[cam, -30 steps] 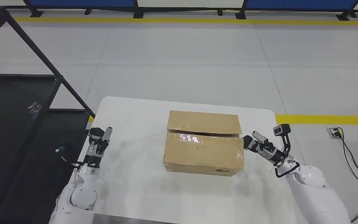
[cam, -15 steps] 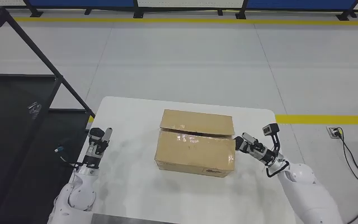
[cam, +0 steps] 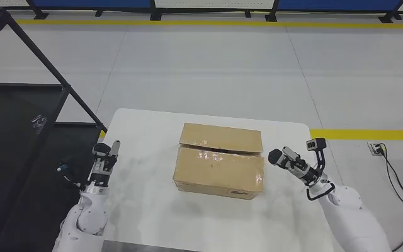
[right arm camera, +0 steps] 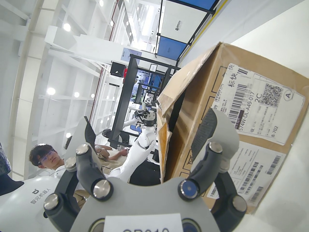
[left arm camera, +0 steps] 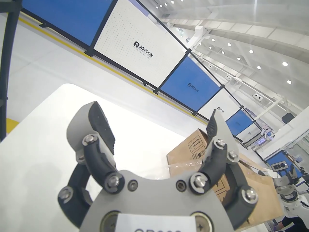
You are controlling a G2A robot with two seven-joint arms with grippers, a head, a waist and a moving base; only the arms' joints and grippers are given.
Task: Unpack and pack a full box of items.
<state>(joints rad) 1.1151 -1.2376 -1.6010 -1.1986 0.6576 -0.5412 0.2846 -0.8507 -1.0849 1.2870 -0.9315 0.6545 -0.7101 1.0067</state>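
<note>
A brown cardboard box (cam: 219, 162) lies in the middle of the white table (cam: 145, 195), its taped top flaps down. My right gripper (cam: 274, 156) is open just off the box's right end, with nothing between its fingers. In the right wrist view the gripper (right arm camera: 147, 131) faces the labelled end of the box (right arm camera: 241, 92), where a side flap edge gapes slightly. My left gripper (cam: 104, 155) hovers open near the table's left edge, well apart from the box. In the left wrist view its open fingers (left arm camera: 101, 124) frame the box (left arm camera: 256, 187) farther off.
A black metal frame (cam: 44, 69) stands off the table's left side. Bare tabletop lies in front of the box and between it and the left gripper. The right arm's gripper (left arm camera: 287, 187) shows past the box in the left wrist view.
The box has slid a little to the left under the right gripper's push. The right gripper has since drawn back slightly from the box end. The left gripper shifted slightly left.
</note>
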